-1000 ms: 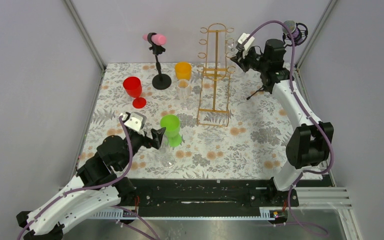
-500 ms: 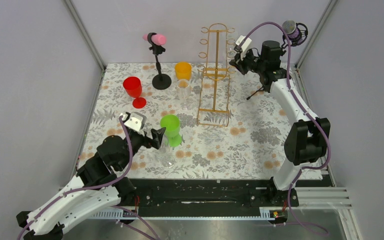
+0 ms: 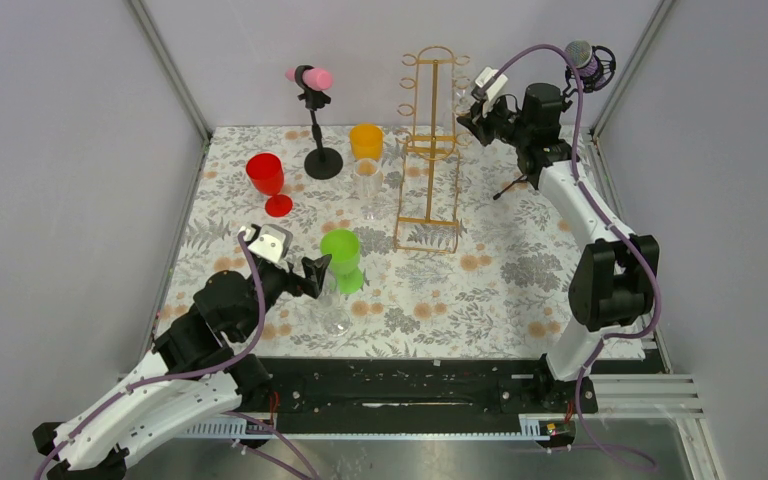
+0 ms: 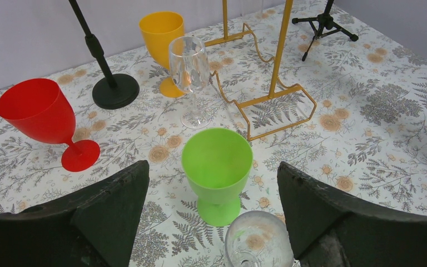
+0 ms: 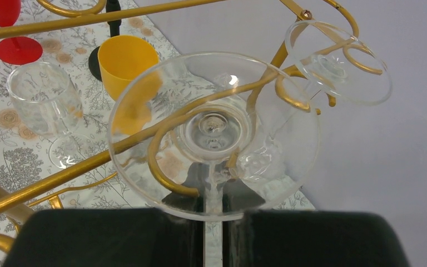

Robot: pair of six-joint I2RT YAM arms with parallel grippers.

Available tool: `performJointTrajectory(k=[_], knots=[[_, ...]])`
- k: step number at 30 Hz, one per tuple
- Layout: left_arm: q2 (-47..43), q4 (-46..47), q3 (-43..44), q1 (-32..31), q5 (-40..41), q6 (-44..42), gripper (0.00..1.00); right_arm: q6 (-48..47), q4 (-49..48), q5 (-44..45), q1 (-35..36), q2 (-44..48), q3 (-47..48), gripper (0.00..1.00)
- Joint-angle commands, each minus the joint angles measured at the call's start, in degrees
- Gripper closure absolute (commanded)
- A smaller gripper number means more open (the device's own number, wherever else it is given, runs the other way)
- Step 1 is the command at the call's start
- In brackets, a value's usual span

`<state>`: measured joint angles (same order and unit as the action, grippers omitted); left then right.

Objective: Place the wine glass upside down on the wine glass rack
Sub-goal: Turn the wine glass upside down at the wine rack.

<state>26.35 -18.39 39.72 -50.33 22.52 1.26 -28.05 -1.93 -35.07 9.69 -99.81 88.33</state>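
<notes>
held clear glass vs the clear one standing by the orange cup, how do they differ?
The held glass is clamped by its stem in the right gripper; the standing glass is free on the table. The held glass has its foot at a hook of the gold rack; the standing glass rests upright beside it. Both clear, stemmed.

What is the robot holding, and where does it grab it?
The right pincer grips the clear wine glass by its stem. The left pincer is open and holds nothing.
</notes>
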Motion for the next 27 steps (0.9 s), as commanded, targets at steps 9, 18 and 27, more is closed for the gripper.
performJointTrajectory(k=[9,18,27], knots=[[-0.41,2.54,-0.23,0.24,0.81,-0.82,0.14,0.26,-5.52,1.99,0.33,4.03,0.41,1.0],[-0.16,2.57,-0.25,0.26,0.68,-0.82,0.14,-3.46,1.58,1.55,0.33,2.08,2.48,1.0],[-0.14,2.53,-0.23,0.31,0.77,-0.82,0.14,-3.67,1.23,1.66,0.33,1.16,0.79,0.98]])
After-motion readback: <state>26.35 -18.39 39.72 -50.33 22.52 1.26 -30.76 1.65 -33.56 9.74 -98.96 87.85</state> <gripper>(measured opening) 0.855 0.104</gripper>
